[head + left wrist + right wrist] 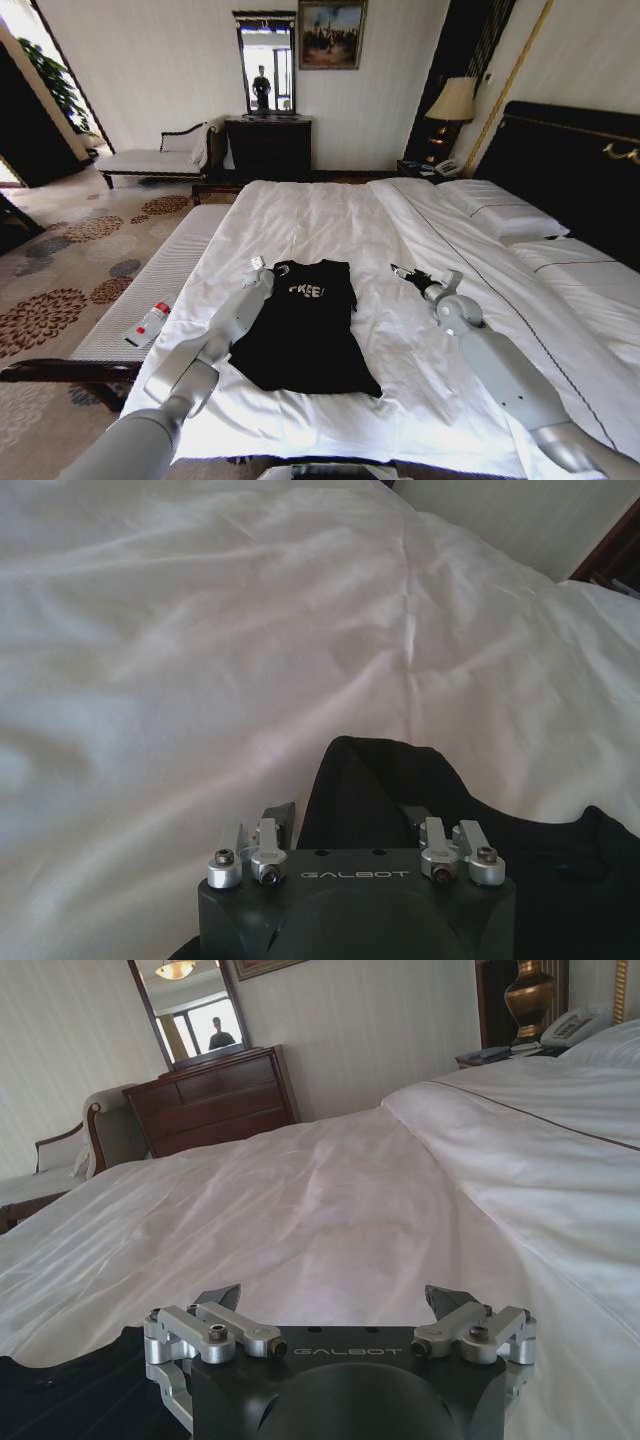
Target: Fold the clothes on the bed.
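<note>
White bed (pixel 330 215) carries the black T-shirt (pixel 305 330); left gripper (pixel 345 825) straddles its shoulder, right gripper (pixel 335 1305) beside, fingers spread. Next, I judge: pinch.

Bare white duvet lies open around the black T-shirt (pixel 305 330), with pillows (pixel 505 210) well apart toward the headboard.

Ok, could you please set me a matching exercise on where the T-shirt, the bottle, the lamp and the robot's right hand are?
1 T-shirt
2 bottle
3 lamp
4 right hand

a on the bench
b by the headboard
c open, apart from the T-shirt
d spread on the bed, by the left hand

Pairs: 1-d, 2-a, 3-b, 4-c
</note>
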### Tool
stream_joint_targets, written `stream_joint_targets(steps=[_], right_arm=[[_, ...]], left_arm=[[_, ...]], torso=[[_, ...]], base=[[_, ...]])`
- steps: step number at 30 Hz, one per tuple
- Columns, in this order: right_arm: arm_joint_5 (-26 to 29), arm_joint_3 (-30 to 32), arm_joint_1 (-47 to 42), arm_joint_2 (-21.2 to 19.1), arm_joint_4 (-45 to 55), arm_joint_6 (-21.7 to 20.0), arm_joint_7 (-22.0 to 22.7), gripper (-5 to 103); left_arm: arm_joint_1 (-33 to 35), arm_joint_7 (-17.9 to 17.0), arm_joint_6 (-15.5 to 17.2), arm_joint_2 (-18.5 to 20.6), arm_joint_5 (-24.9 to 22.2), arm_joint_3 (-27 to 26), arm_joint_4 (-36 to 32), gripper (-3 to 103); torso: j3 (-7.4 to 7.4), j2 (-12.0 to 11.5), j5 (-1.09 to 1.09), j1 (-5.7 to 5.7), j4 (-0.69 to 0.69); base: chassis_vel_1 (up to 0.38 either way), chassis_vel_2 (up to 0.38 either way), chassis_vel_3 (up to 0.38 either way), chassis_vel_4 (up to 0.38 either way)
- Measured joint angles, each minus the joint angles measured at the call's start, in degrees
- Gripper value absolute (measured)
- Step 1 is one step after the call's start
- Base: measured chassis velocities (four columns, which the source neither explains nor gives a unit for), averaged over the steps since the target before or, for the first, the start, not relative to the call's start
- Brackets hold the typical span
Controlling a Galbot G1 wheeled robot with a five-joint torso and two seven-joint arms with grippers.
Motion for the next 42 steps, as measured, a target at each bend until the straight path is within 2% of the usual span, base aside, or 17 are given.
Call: stream_joint_targets(steps=[2,3,5,8,12,14,16,24,30,32,34,36,40,42], right_arm=[[0.0,0.0,-0.3,-0.1,0.0,-0.1,0.0,100],[0.0,0.0,-0.3,-0.1,0.0,-0.1,0.0,100],[0.0,0.0,-0.5,0.0,0.1,-0.2,0.0,100],[-0.1,-0.1,-0.6,0.1,0.1,-0.3,0.0,100],[-0.2,-0.4,-0.8,0.5,0.1,-0.6,0.0,100],[-0.2,-0.5,-0.8,0.6,0.1,-0.6,0.0,100],[-0.3,-0.5,-0.9,0.6,0.1,-0.6,0.0,100],[-0.4,-0.5,-1.5,0.7,0.4,-0.7,0.0,100],[-0.7,-0.8,-1.7,1.1,0.1,-0.7,-0.2,100],[-0.7,-1.3,-1.3,1.3,-0.1,-0.7,-0.3,100],[-0.9,-2.3,-0.4,1.8,-0.6,-0.7,-0.5,100],[-0.9,-2.5,-0.3,1.9,-0.6,-0.7,-0.6,100],[-1.0,-3.7,0.9,2.5,-1.0,-0.7,-0.7,100],[-1.0,-4.2,1.4,2.6,-1.0,-0.7,-0.7,100]], left_arm=[[0.0,-0.4,-0.4,0.0,0.1,-0.1,-0.2,46],[0.0,-0.4,-0.4,0.0,0.1,-0.1,-0.2,46],[0.0,-0.6,-0.7,0.2,0.2,-0.1,-0.5,35],[0.0,-0.6,-0.8,0.5,0.2,0.0,-0.7,30],[0.0,-0.7,-0.8,1.6,-0.1,0.3,-1.3,8],[0.0,-0.6,-0.8,1.9,-0.2,0.4,-1.4,8],[-0.1,-0.4,-0.8,2.3,-0.3,0.6,-1.4,2],[-0.6,0.3,-0.8,2.5,-0.2,1.4,-0.9,2],[-4.5,3.3,-0.9,1.9,0.8,1.8,5.8,2],[-4.9,3.5,-0.9,2.1,1.0,1.8,6.2,2],[-6.0,3.8,-0.9,2.7,1.5,1.7,7.4,2],[-6.5,3.9,-0.9,2.6,1.6,1.7,7.9,2],[-8.7,5.3,-0.8,2.2,2.9,1.5,11.2,2],[-9.5,5.8,-0.8,2.3,3.4,1.4,12.1,2]], torso=[[0.0,0.0,0.0,0.0,-0.02],[0.0,0.0,0.0,0.0,-0.02],[0.0,0.0,0.0,0.0,-0.04],[0.0,0.0,0.01,0.0,-0.03],[0.0,0.0,0.0,0.0,-0.01],[0.0,0.0,0.0,0.0,-0.01],[0.0,0.0,0.0,0.0,-0.02],[0.0,0.0,0.0,0.0,-0.02],[0.0,0.0,0.0,0.0,-0.06],[0.0,0.0,0.0,0.0,-0.05],[0.0,0.0,0.01,0.0,0.03],[0.0,0.0,0.01,0.0,0.03],[0.0,0.0,0.0,0.0,-0.06],[0.0,0.0,0.01,0.0,-0.05]], base=[[0.0,0.0,0.0,0.0],[0.0,0.0,0.0,0.0],[0.0,0.0,0.0,0.0],[0.0,0.0,0.0,0.0],[0.0,0.0,0.0,0.0],[0.0,0.0,0.0,0.0],[0.0,0.0,0.0,0.0],[0.0,0.0,0.0,0.0],[0.0,0.0,0.0,0.0],[0.0,0.0,0.0,0.0],[0.0,0.0,0.0,0.0],[0.0,0.0,0.0,0.0],[0.0,0.0,0.0,0.0],[0.0,0.0,0.0,0.0]])
